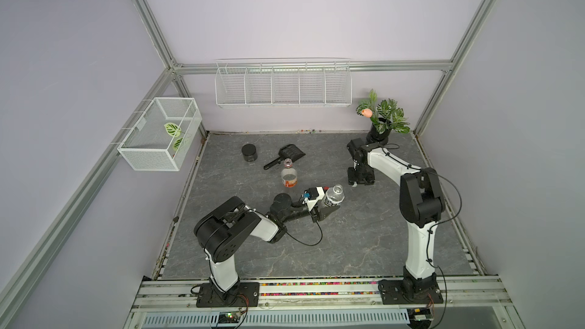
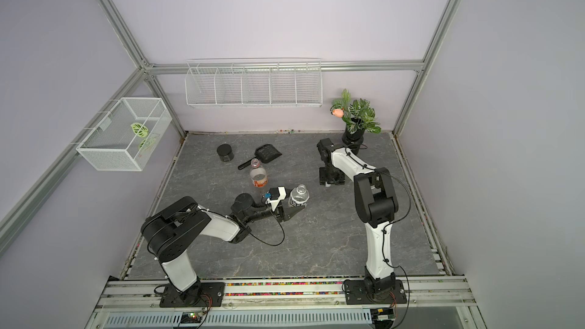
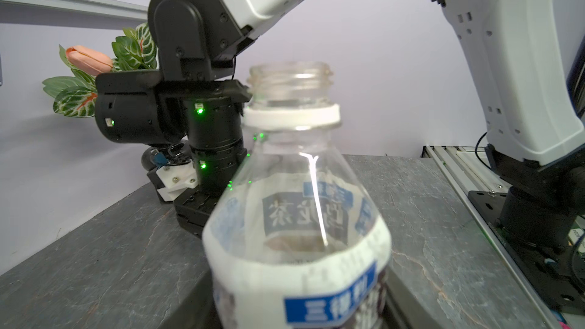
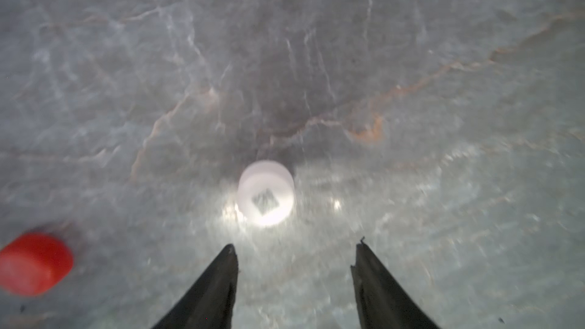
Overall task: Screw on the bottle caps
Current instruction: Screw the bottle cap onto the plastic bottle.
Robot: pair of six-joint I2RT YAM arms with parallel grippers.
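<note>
We take the short bottle (image 1: 334, 197) as our marker on the grey table (image 1: 364, 242). The left gripper (image 1: 331, 206) is clenched around that bottle's lower body, its threaded neck bare in the left wrist view. The tall bottle (image 1: 289, 177) stands apart from the short bottle, on its far side toward the back wall, and looks uncapped as well. The right gripper (image 4: 295, 245) hangs tips-down beyond the short bottle on the right arm's side, jaws spread and empty. The white cap (image 4: 266, 193) lies on the table just ahead of those tips, in line with the gap, touching neither; the red cap (image 4: 33, 264) lies near it, off to one side. We judge the step in hand to be fetching the white cap: the next move calls for lowering the jaws around it, closing, and carrying it squarely over the short bottle's neck.
</note>
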